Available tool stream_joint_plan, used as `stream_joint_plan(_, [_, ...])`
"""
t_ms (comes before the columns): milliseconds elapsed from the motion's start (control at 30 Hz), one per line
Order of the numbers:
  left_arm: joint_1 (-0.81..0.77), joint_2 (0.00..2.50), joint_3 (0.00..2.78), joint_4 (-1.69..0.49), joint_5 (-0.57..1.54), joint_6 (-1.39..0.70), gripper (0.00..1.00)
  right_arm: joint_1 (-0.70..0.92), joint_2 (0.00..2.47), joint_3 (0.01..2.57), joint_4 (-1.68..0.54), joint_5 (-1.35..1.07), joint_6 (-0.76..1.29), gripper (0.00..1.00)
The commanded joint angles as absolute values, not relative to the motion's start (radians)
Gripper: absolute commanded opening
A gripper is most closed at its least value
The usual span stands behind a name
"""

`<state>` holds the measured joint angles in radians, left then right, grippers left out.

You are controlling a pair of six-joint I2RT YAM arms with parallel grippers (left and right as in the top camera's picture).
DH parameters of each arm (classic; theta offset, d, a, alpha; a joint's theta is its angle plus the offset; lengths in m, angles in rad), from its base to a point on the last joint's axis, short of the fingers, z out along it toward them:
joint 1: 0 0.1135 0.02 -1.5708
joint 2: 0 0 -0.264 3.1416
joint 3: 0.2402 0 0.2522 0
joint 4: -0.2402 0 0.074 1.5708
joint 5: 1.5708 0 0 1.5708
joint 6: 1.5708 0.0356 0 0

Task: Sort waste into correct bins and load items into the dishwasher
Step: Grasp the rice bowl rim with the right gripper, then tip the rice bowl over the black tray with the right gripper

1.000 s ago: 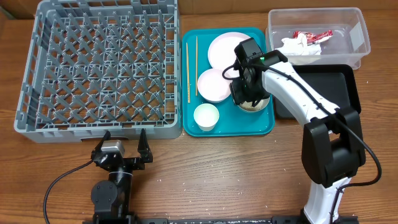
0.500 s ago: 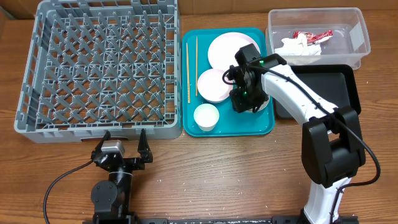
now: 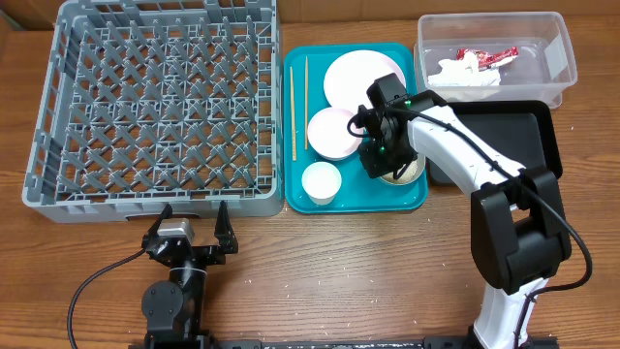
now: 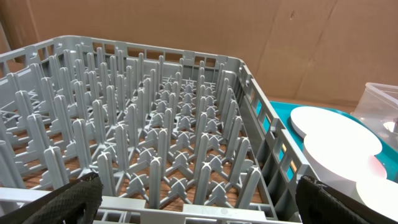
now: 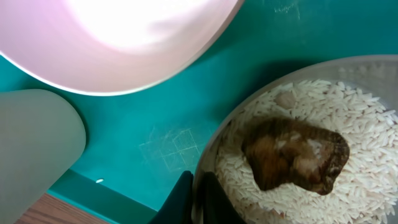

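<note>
My right gripper (image 3: 380,167) is shut on the left rim of a bowl (image 5: 208,168) that holds white rice (image 5: 367,124) and a brown lump (image 5: 292,152). One finger is inside the rim, the other outside. This bowl (image 3: 404,174) sits on the teal tray (image 3: 358,199), which also carries a flat plate (image 3: 354,76), a second bowl (image 3: 332,133), a small cup (image 3: 321,181) and the chopsticks (image 3: 294,97). The red wrapper (image 3: 487,55) and napkin (image 3: 465,73) lie in the clear tub (image 3: 557,58). My left gripper (image 3: 191,221) stands open before the grey dish rack (image 3: 155,107).
The black tray (image 3: 523,136) lies right of the teal tray, just under my right arm. In the left wrist view the rack's (image 4: 155,143) front wall is right ahead, between the black fingers (image 4: 68,202). Bare wooden table runs along the front.
My right gripper has closed its jaws onto the rice bowl's rim, shifting slightly on the teal tray. The left arm has not moved.
</note>
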<state>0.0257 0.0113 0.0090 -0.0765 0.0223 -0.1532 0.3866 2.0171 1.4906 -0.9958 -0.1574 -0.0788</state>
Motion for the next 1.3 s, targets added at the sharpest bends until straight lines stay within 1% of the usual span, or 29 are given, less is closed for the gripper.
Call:
stream_joint_plan(0, [0.021, 0.004, 0.005, -0.078, 0.019, -0.134, 1.00, 0.392, 2.011, 1.493, -1.007, -0.185, -0.019, 0.04])
stream_joint_plan(333, [0.021, 0.004, 0.005, -0.078, 0.019, -0.134, 1.00, 0.387, 1.921, 1.682, -1.170, -0.185, 0.106, 0.04])
stream_joint_plan(467, [0.021, 0.004, 0.005, -0.078, 0.019, -0.134, 1.00, 0.321, 1.854, 1.718, -1.192, -0.246, 0.105, 0.04])
stream_joint_plan(533, [0.021, 0.004, 0.005, -0.078, 0.019, -0.134, 1.00, 0.218, 1.840, 1.717, -1.192, -0.347, 0.088, 0.04])
stream_joint_plan(567, [0.021, 0.004, 0.005, -0.078, 0.019, -0.134, 1.00, 0.193, 1.840, 1.717, -1.192, -0.382, 0.070, 0.04])
stream_joint_plan(633, [0.021, 0.004, 0.005, -0.078, 0.019, -0.134, 1.00, 0.127, 1.840, 1.715, -1.191, -0.479, 0.020, 0.04])
stream_joint_plan(733, [0.021, 0.004, 0.005, -0.078, 0.019, -0.134, 1.00, -0.028, 1.840, 1.713, -1.184, -0.669, -0.068, 0.04])
stream_joint_plan(833, [0.021, 0.004, 0.005, -0.078, 0.019, -0.134, 1.00, -0.142, 1.842, 1.695, -1.169, -0.823, -0.131, 0.04])
stream_joint_plan(1000, [0.021, 0.004, 0.005, -0.078, 0.019, -0.134, 1.00, -0.292, 1.842, 1.576, -1.040, -1.090, -0.140, 0.04])
stream_joint_plan(1100, [0.021, 0.004, 0.005, -0.078, 0.019, -0.134, 1.00, -0.334, 1.842, 1.499, -0.979, -1.166, -0.139, 0.04])
stream_joint_plan(1267, [0.021, 0.004, 0.005, -0.078, 0.019, -0.134, 1.00, -0.373, 1.845, 1.325, -0.762, -1.347, -0.135, 0.04])
